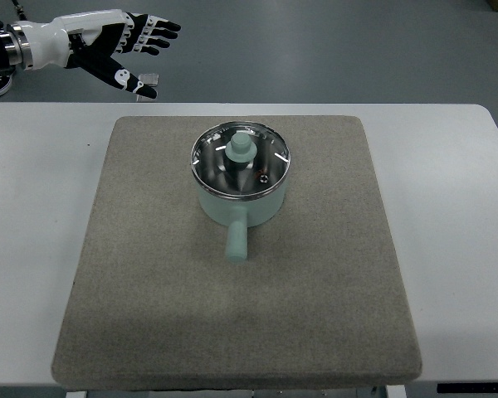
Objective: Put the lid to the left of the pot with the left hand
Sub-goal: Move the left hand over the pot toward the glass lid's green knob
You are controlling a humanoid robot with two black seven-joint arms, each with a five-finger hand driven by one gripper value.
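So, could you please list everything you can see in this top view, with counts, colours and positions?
pot: one, pale mint green, middle of the mat's far half, handle pointing toward the camera
lid: one, clear glass with metal rim and mint knob, sitting on the pot
mat: one, grey-brown, covering the middle of the table
table: one, white, under the mat
floor: grey, beyond the table
left hand: one, white and black, top left, fingers spread, holding nothing, beyond the table's far edge

bright even overhead light | sharp | glare on lid (240, 162)
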